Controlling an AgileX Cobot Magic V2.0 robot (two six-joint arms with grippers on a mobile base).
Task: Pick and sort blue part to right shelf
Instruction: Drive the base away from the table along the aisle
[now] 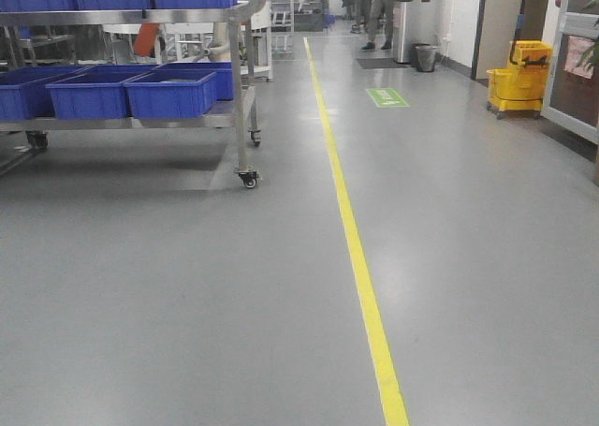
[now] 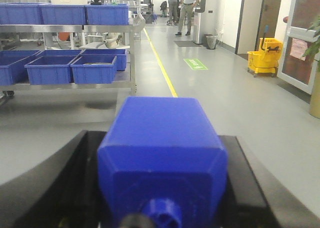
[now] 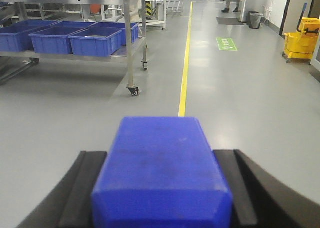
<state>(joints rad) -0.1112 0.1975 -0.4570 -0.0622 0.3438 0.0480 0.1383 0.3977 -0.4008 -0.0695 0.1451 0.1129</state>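
With the wheeled steel rack (image 1: 241, 89) off to the left, the left gripper (image 2: 160, 143) clamps a nozzled blue plastic block (image 2: 162, 173) between its fingers, the right gripper (image 3: 160, 158) a plain blue plastic block (image 3: 161, 183).

Matt blue plastic part (image 2: 162, 153), glossy grey floor (image 1: 187, 304)

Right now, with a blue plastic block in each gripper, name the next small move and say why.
Probably turn the base leftward, grips shut. The left gripper and right gripper each clamp a blue plastic block, but the only shelving seen, a steel wheeled rack with blue bins, stands left.
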